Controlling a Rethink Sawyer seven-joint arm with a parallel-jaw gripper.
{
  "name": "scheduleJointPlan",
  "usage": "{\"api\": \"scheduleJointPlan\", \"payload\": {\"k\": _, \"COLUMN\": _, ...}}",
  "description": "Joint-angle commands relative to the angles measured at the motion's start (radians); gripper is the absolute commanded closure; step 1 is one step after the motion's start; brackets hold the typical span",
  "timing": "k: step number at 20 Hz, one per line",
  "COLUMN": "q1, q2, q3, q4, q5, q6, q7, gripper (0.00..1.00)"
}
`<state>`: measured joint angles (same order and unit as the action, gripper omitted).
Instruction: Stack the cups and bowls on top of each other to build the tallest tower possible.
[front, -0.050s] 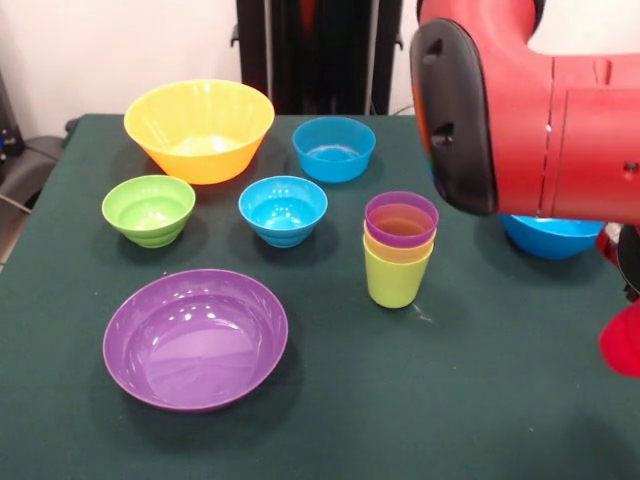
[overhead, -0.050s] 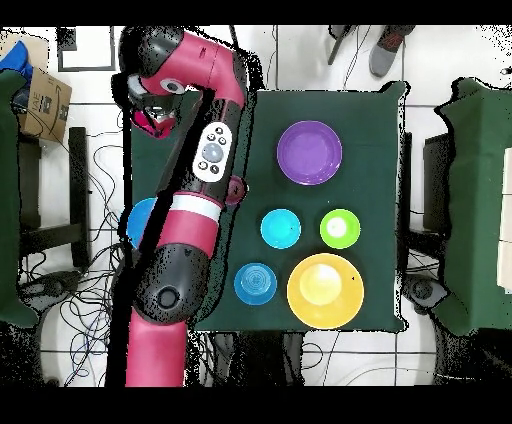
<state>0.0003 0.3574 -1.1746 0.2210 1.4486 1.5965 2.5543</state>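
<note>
The tower (front, -0.050s: 400, 250) is a lime green cup with a yellow and a purple cup nested in it, standing right of centre; from above the tower (overhead, -0.050s: 235, 190) shows beside the arm. A red cup (front, -0.050s: 622, 340) is cut off by the right edge, held in my closed gripper (front, -0.050s: 629, 265). From above, my gripper (overhead, -0.050s: 150, 112) is over the table's top left corner. Around the tower stand the yellow-orange bowl (front, -0.050s: 199, 130), green bowl (front, -0.050s: 148, 209), two small blue bowls (front, -0.050s: 334, 148) (front, -0.050s: 283, 210) and the purple bowl (front, -0.050s: 195, 338).
A large blue bowl (front, -0.050s: 550, 238) sits behind the tower at the right, mostly covered by the red arm (front, -0.050s: 560, 110). The arm (overhead, -0.050s: 190, 230) lies along the table's left side in the overhead view. A cardboard box (overhead, -0.050s: 45, 100) stands off the table.
</note>
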Motion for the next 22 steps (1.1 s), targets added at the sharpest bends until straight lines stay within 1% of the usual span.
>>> {"api": "scheduleJointPlan", "payload": {"k": 1, "q1": -0.01, "q2": -0.038, "q3": 0.293, "q4": 0.078, "q5": -0.207, "q6": -0.181, "q7": -0.416, "gripper": 1.0}}
{"api": "scheduleJointPlan", "payload": {"k": 3, "q1": -0.013, "q2": -0.046, "q3": 0.361, "q4": 0.073, "q5": -0.273, "q6": -0.244, "q7": -0.496, "gripper": 1.0}}
{"api": "scheduleJointPlan", "payload": {"k": 5, "q1": -0.013, "q2": -0.053, "q3": 0.445, "q4": 0.076, "q5": -0.321, "q6": -0.302, "q7": -0.559, "gripper": 1.0}}
{"api": "scheduleJointPlan", "payload": {"k": 7, "q1": -0.009, "q2": -0.076, "q3": 0.534, "q4": 0.103, "q5": -0.365, "q6": -0.338, "q7": -0.604, "gripper": 1.0}}
{"api": "scheduleJointPlan", "payload": {"k": 8, "q1": 0.002, "q2": -0.104, "q3": 0.579, "q4": 0.139, "q5": -0.395, "q6": -0.352, "q7": -0.624, "gripper": 1.0}}
{"api": "scheduleJointPlan", "payload": {"k": 10, "q1": 0.007, "q2": -0.145, "q3": 0.631, "q4": 0.183, "q5": -0.439, "q6": -0.365, "q7": -0.66, "gripper": 1.0}}
{"api": "scheduleJointPlan", "payload": {"k": 12, "q1": 0.013, "q2": -0.19, "q3": 0.672, "q4": 0.238, "q5": -0.469, "q6": -0.367, "q7": -0.695, "gripper": 1.0}}
{"api": "scheduleJointPlan", "payload": {"k": 15, "q1": 0.021, "q2": -0.261, "q3": 0.71, "q4": 0.327, "q5": -0.508, "q6": -0.371, "q7": -0.736, "gripper": 1.0}}
{"api": "scheduleJointPlan", "payload": {"k": 17, "q1": 0.027, "q2": -0.297, "q3": 0.724, "q4": 0.376, "q5": -0.524, "q6": -0.381, "q7": -0.737, "gripper": 1.0}}
{"api": "scheduleJointPlan", "payload": {"k": 22, "q1": 0.028, "q2": -0.322, "q3": 0.756, "q4": 0.414, "q5": -0.552, "q6": -0.375, "q7": -0.722, "gripper": 1.0}}
